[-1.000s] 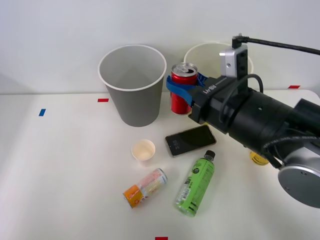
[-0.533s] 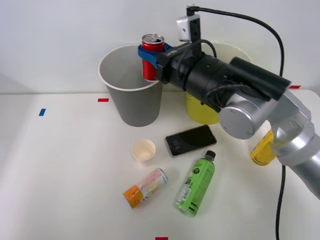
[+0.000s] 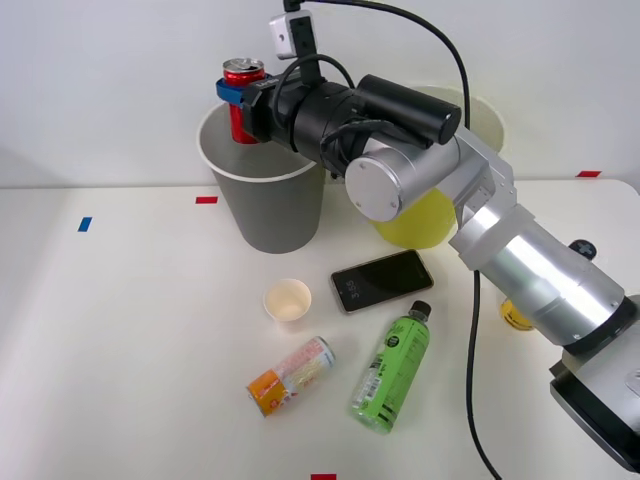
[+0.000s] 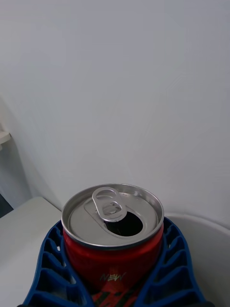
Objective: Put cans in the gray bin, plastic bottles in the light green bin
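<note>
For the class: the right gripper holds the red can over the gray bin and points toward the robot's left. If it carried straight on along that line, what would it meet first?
Probably the white wall: the right gripper, shut on the red can, sits above the gray bin rim, with only white wall visible beyond. Depth is uncertain.

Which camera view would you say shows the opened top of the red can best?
The right wrist view: the red can sits close, its pull tab and opening plain, clasped by the right hand. The front view shows the can small, upright above the gray bin.
</note>
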